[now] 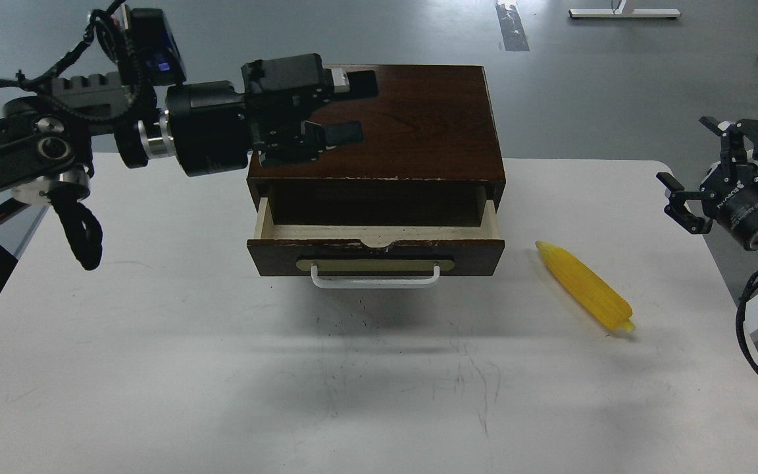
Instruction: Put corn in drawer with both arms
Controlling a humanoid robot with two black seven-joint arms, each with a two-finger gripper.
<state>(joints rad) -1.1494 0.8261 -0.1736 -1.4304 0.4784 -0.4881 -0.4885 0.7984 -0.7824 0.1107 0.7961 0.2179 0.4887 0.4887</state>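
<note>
Overhead, left arm [353, 108] above box [418, 125].

Beside our right gripper [714, 172], black with white lettering and a silver wrist ring, we see the bright yellow corn [584, 286], ridged in kernel rows. Under our black left gripper [353, 108] sits the dark brown grained box [418, 125]; its drawer [376, 253] shows pale wood sides, a brass-coloured plate and a white handle [375, 280]. The table [221, 382] is white, faintly scuffed.
</note>
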